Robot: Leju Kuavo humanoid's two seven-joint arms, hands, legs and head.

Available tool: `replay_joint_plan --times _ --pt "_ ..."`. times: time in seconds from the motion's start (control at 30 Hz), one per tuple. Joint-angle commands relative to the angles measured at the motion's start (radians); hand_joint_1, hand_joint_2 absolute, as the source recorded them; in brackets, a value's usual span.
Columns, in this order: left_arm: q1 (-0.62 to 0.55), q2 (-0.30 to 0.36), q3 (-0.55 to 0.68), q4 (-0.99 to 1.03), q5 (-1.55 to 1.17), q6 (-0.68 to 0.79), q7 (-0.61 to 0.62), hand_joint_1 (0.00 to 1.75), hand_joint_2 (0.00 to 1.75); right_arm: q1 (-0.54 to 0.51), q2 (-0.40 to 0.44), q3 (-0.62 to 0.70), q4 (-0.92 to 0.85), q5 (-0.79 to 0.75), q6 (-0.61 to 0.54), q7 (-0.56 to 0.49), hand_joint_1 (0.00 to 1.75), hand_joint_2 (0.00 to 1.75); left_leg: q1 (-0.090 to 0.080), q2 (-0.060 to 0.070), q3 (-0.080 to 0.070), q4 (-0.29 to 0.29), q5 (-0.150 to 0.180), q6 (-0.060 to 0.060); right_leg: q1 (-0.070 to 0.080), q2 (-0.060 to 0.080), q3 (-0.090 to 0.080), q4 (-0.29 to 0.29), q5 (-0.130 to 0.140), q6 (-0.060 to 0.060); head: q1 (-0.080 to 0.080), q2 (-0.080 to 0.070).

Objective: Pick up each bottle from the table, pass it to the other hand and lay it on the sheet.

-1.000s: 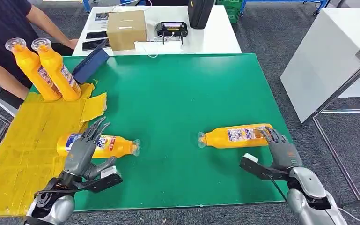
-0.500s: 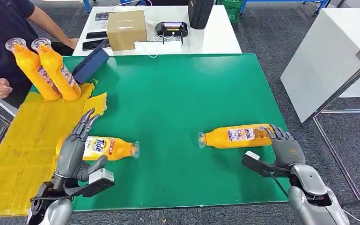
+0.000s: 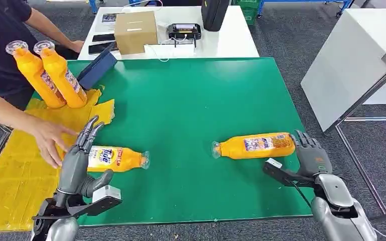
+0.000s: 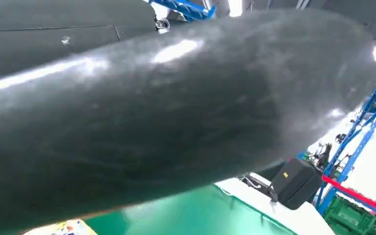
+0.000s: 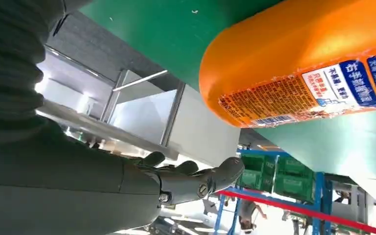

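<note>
The robot's right hand (image 3: 311, 155), fingers spread and holding nothing, sat just at the base of a bottle (image 3: 254, 145) lying on the green table (image 3: 190, 100) at four o'clock. Its left hand (image 3: 78, 158), also apart and empty, rested beside another bottle (image 3: 115, 158) at eight o'clock, near the yellow sheet (image 3: 15, 165). Pickup looked pending; closing around the right bottle seemed next.

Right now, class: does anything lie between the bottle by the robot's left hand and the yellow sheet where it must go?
No, but a person's hand reaches over the yellow sheet, just beside the left hand and the bottle lying at the sheet's edge.
</note>
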Motion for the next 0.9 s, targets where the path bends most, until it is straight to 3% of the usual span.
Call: replay_joint_plan --times 0.03,0.4,0.8,0.9 --pt "-0.021 -0.020 0.006 0.017 0.016 0.011 -0.018 0.00 0.00 -0.078 0.070 -0.025 0.169 -0.013 -0.011 -0.015 0.00 1.75 0.002 0.001 0.003 0.000 -0.001 -0.001 0.001 0.006 0.002 -0.001 0.000 -0.002 0.000 0.000" --pt "-0.022 -0.026 0.010 0.029 0.017 0.033 -0.023 0.00 0.00 -0.163 0.145 0.060 0.262 0.014 -0.034 -0.015 0.00 1.75 0.002 0.003 0.003 0.000 -0.001 -0.002 0.001 0.009 0.002 -0.001 0.001 -0.002 0.000 0.000" --pt "-0.024 -0.036 0.005 0.041 0.016 0.050 -0.037 0.00 0.00 -0.196 0.172 0.115 0.313 0.014 -0.052 -0.018 0.00 1.75 0.001 0.001 0.002 0.000 -0.001 -0.001 0.000 0.007 0.002 0.000 0.000 -0.002 0.000 0.000" --pt "-0.048 -0.034 -0.008 0.069 0.025 0.055 -0.051 0.00 0.00 -0.224 0.145 0.142 0.423 -0.008 0.032 -0.011 0.00 1.75 0.001 0.001 0.002 0.000 0.000 -0.001 0.001 0.005 0.002 -0.001 0.000 -0.002 0.000 0.000"
